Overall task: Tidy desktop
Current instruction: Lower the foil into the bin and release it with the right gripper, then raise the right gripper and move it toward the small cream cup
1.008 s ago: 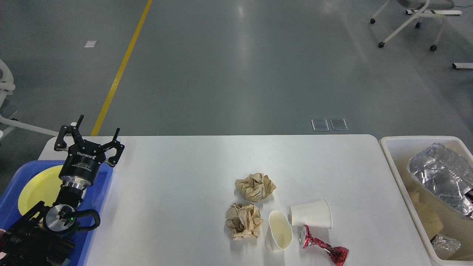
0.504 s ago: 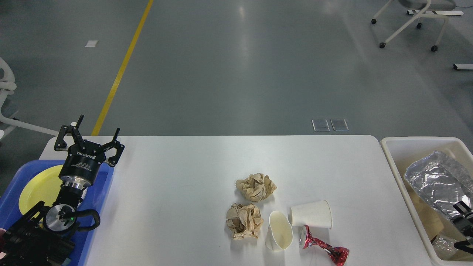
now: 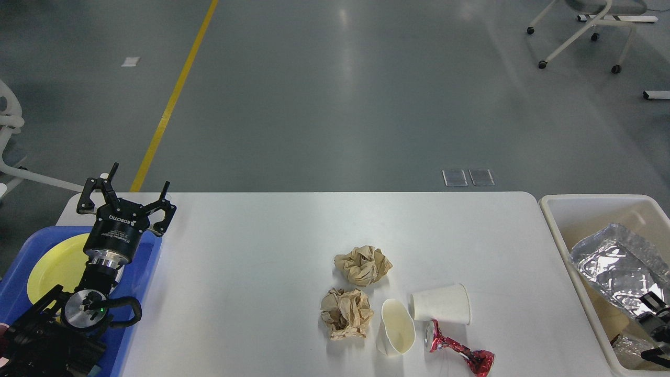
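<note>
**Litter grouped at lower centre of the white top**

While the desktop [image 3: 251, 251] fills the lower middle of the frame, a beige bin [image 3: 555, 220] stands at its right edge holding crumpled foil [image 3: 610, 262]. At lower left a blue tray [image 3: 137, 283] carries a yellow plate [image 3: 55, 264]. The left gripper [image 3: 137, 195] hangs above the tray's upper corner, fingers spread apart and empty. The right gripper [image 3: 654, 327] shows only as dark parts at the right edge, inside the bin; I cannot tell its fingers' state. Lower centre lie two brown paper wads [image 3: 363, 264], a tipped white cup [image 3: 440, 305], a squashed cream cup [image 3: 395, 327] and a crushed red can [image 3: 459, 350].
</note>
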You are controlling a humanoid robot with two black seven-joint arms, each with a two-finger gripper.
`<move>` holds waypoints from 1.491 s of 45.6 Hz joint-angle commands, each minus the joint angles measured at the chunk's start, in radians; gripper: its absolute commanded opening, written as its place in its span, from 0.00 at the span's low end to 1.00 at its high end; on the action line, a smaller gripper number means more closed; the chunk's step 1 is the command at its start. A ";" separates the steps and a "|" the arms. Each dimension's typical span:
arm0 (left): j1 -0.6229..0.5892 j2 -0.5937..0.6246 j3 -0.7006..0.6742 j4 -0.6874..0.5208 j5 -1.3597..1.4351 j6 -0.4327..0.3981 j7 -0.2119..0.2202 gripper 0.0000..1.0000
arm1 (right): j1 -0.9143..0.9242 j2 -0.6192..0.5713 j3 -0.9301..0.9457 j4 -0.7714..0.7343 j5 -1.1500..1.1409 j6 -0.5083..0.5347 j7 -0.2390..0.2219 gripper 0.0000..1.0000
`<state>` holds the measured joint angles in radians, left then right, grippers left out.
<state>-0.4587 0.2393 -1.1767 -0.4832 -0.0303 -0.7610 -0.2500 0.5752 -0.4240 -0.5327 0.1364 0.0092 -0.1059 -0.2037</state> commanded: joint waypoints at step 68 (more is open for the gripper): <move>0.000 0.000 0.000 0.000 0.001 -0.001 0.000 0.96 | 1.570 -0.036 -0.717 1.250 -0.149 0.931 -0.005 1.00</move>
<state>-0.4586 0.2393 -1.1769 -0.4835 -0.0298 -0.7625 -0.2500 1.9689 -0.5523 -1.1515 1.2371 -0.2439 0.8316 -0.2079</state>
